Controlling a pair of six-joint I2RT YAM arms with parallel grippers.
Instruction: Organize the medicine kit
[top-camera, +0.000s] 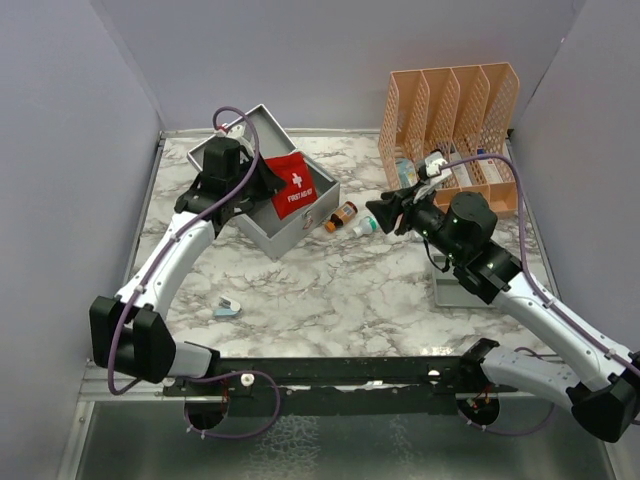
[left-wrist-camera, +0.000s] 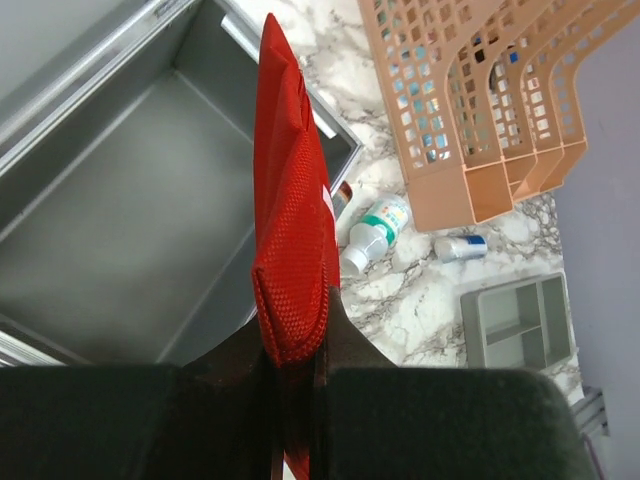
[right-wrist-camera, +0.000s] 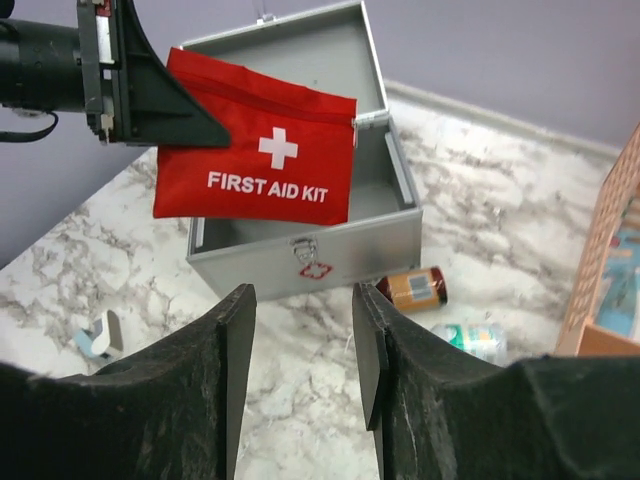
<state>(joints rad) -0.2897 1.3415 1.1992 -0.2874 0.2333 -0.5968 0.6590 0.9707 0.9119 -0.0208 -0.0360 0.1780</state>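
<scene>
Two jaws of my right gripper (right-wrist-camera: 302, 300) stood apart and empty, levelled at the latch side of the medicine kit (right-wrist-camera: 300, 255), short of the brown bottle (right-wrist-camera: 412, 288) lying beside the kit's front. The kit sat open, lid upright behind. Above it my left gripper (left-wrist-camera: 297, 348), angled downward, pinched the red pouch (right-wrist-camera: 255, 150) by one edge. I judged that so thin a hold could let the pouch swing and catch the kit's rim.

The pouch (right-wrist-camera: 255, 150) is hanging between the left gripper (left-wrist-camera: 297, 335) fingers, above the open medicine kit (right-wrist-camera: 300, 250). The kit is sitting straight ahead of the right gripper (right-wrist-camera: 302, 300) fingers. A bottle (right-wrist-camera: 412, 288) and a second bottle (right-wrist-camera: 470, 338) are lying to their right, with the organizer (right-wrist-camera: 600, 270) standing farther right.
</scene>
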